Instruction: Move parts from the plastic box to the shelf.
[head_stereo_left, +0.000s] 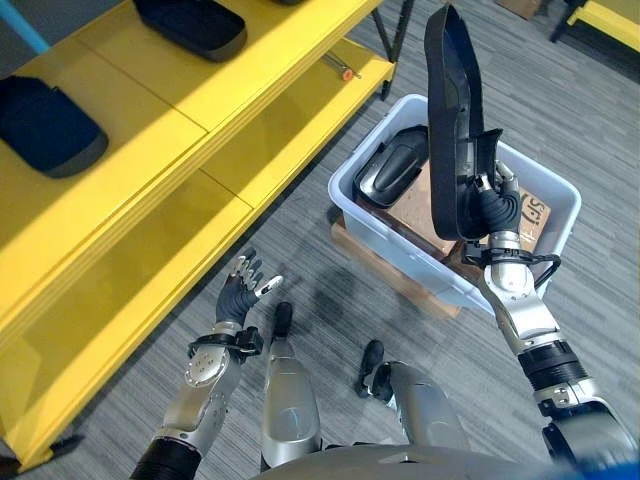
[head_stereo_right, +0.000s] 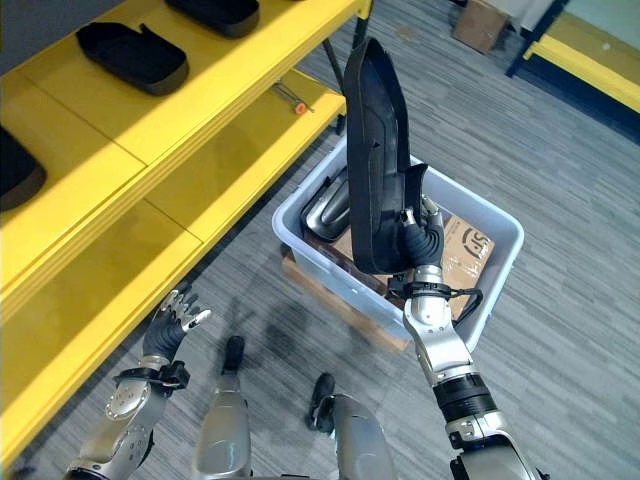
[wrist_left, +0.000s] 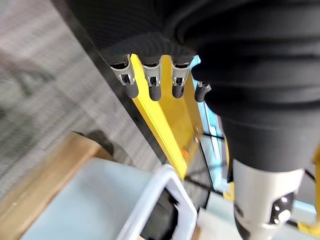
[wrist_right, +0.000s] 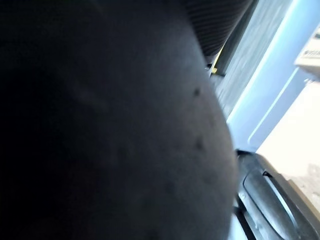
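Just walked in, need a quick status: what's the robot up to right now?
The right hand is gripping a long black moulded part by its lower end, holding it upright above the white plastic box. The box has at least one more black part and some cardboard in it. Several black parts already lie on the yellow shelf. The left hand is open and idle, low beside the shelf.

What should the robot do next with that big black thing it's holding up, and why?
Probably swing it left toward the yellow shelf. The right hand grips the long black part upright, lifted above the plastic box, so it's already out. Other black parts lie on the shelf. The left hand hangs open, low by the floor.
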